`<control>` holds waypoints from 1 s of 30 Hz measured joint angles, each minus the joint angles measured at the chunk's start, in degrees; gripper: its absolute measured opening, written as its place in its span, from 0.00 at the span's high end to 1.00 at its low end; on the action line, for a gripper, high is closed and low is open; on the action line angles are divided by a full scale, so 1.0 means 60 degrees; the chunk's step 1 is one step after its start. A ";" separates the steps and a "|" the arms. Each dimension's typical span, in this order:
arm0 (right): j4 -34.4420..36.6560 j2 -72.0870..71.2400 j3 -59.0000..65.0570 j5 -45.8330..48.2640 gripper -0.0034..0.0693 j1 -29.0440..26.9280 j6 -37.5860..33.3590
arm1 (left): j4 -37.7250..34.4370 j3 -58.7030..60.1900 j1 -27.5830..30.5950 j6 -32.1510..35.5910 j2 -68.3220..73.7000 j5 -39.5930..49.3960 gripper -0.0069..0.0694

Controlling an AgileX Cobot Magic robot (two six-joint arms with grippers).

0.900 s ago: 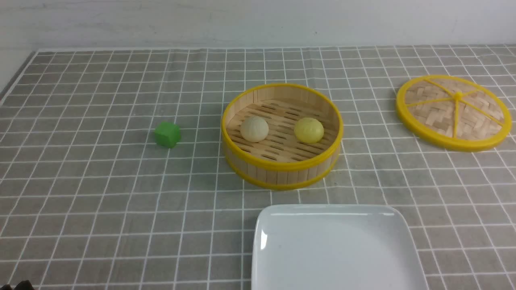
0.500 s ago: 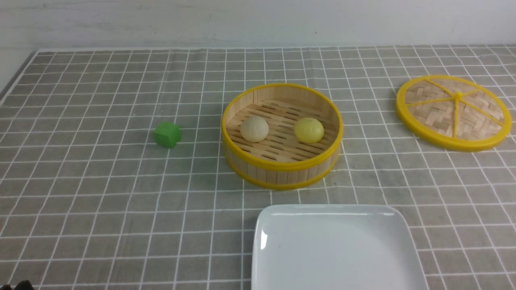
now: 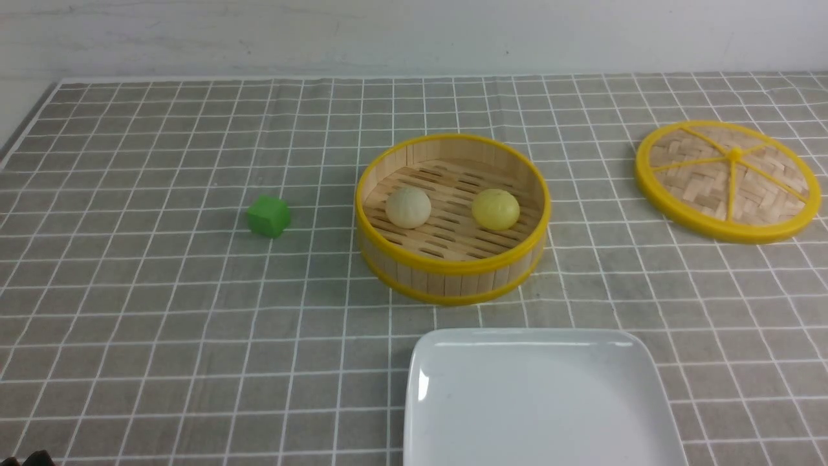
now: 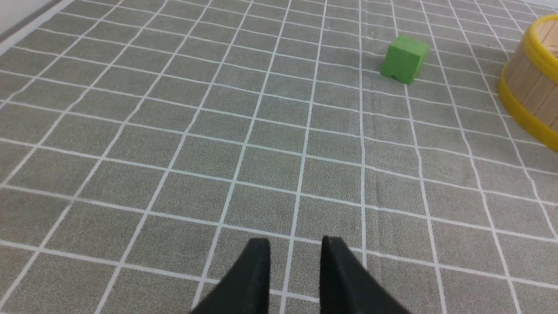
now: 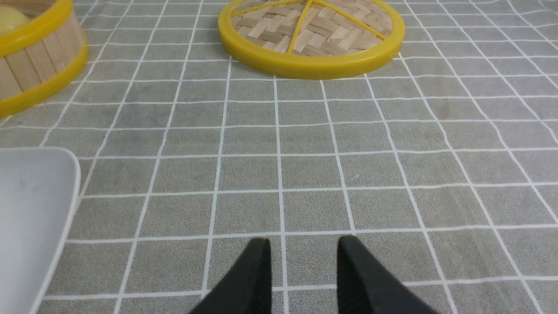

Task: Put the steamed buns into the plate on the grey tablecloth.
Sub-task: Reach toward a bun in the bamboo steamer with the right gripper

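Observation:
The cream bun [image 3: 408, 207] and the yellow bun [image 3: 495, 209] sit side by side inside the bamboo steamer basket [image 3: 453, 272]. The white square plate [image 3: 543, 401] lies empty on the grey tablecloth [image 3: 162, 323], just in front of the basket. My left gripper [image 4: 295, 246] hovers low over bare cloth, well short of the basket, its jaws a narrow gap apart and empty. My right gripper [image 5: 303, 244] hovers over bare cloth beside the plate's corner [image 5: 30, 196], jaws likewise near together and empty. The top of the yellow bun [image 5: 11, 19] peeks over the basket rim in the right wrist view.
A small green cube [image 3: 268, 216] sits on the cloth left of the basket; it also shows in the left wrist view [image 4: 404, 59]. The woven yellow-rimmed lid [image 3: 728, 181] lies flat at the far right. A white wall runs along the table's back edge.

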 joint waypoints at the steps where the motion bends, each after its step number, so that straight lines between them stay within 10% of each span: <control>1: 0.0000 0.0000 0.0000 0.0000 0.62 0.0000 0.0000 | 0.0010 0.0000 0.0000 0.0000 0.0000 0.0000 0.65; 21: 0.0439 0.0000 0.0008 -0.0058 0.62 0.0000 0.0320 | 0.1162 0.0000 0.0000 -0.0079 0.0000 0.0052 0.63; 30: 0.5753 0.0000 0.0101 -0.0100 0.62 0.0000 0.3103 | -0.4636 0.0027 0.0000 -0.5052 0.0000 -0.0245 0.62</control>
